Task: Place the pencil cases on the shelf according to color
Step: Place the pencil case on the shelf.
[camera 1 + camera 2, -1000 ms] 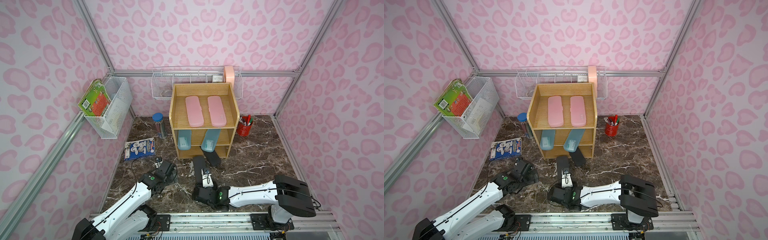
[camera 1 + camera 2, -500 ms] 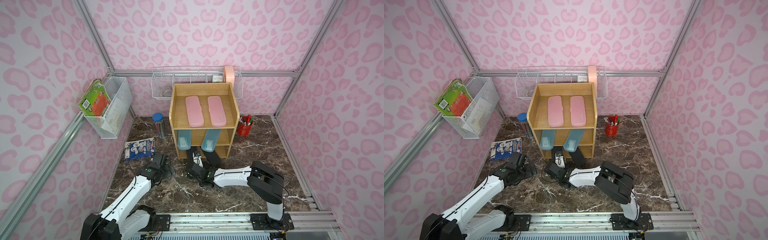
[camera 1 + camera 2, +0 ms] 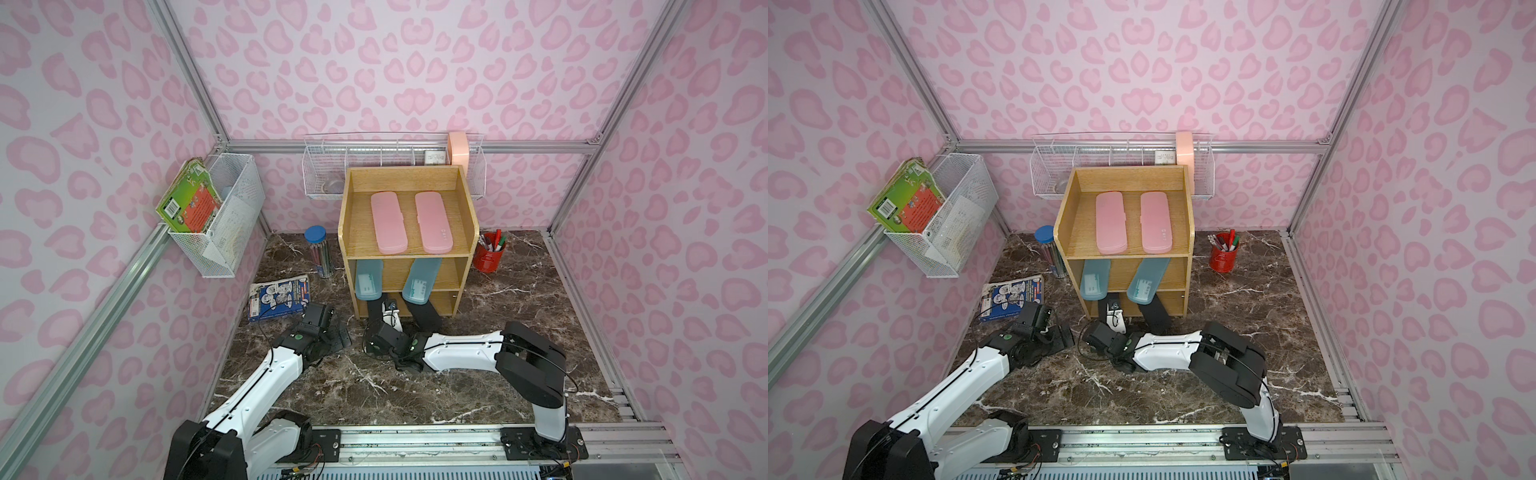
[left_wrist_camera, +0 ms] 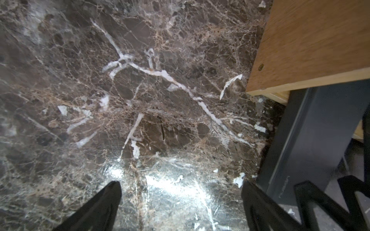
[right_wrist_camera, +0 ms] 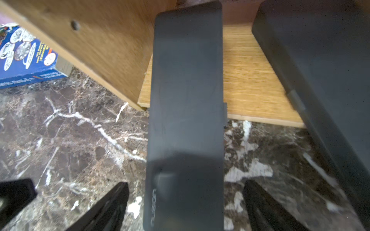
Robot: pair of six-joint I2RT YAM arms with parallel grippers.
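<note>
Two pink pencil cases (image 3: 388,222) (image 3: 433,221) lie on top of the wooden shelf (image 3: 344,216). On the middle tier, two teal cases (image 3: 368,279) (image 3: 420,281) stick out over the front. Two black cases (image 3: 375,308) (image 3: 427,318) poke out of the bottom tier onto the marble. My right gripper (image 5: 184,202) is open and straddles the near end of the left black case (image 5: 186,90), with a gap on each side. The left gripper (image 4: 180,200) hangs open over bare marble beside the shelf's left side (image 4: 310,50), holding nothing.
A pencil tube with a blue lid (image 3: 318,249) and a blue booklet (image 3: 278,297) sit left of the shelf. The red pen cup (image 3: 490,253) stands to its right. White wire baskets hang on the left wall (image 3: 220,216) and the back wall (image 3: 395,166).
My right arm has pushed forward to the shelf with the black case, slid it into the bottom tier and opened its jaws. The left arm has edged closer to the shelf.
</note>
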